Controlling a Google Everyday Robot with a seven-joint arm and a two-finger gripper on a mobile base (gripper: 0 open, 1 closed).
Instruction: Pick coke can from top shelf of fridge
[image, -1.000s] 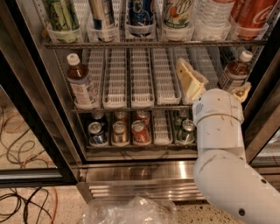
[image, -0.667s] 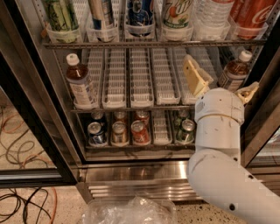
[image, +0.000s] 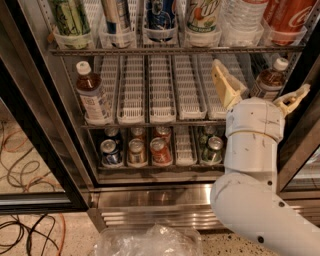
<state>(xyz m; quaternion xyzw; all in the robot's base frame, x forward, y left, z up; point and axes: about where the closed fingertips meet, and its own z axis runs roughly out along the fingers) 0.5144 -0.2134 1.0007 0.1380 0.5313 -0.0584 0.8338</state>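
Note:
The coke can (image: 292, 15), red with white script, stands at the far right of the top shelf (image: 150, 51), behind a clear cup-like lane front; its top is cut off by the frame. My gripper (image: 260, 77) is open, its two cream fingers (image: 227, 84) spread wide. It hangs in front of the middle rack, just below the top shelf's front rail and below-left of the coke can, touching nothing. My white arm (image: 252, 165) rises from the lower right inside the fridge (image: 150, 197) opening.
Left of the coke can, the top shelf holds a water bottle (image: 240, 20) and several other cans (image: 202, 17). Brown-liquid bottles (image: 92, 95) (image: 270, 77) stand among white slotted trays (image: 160, 87). Cans (image: 160, 150) fill the bottom rack. Cables (image: 25, 155) and a plastic bag (image: 150, 240) lie on the floor.
My gripper has risen a little and shifted right, closer to the top shelf's rail. The fingers stay spread. Nothing on the racks moved.

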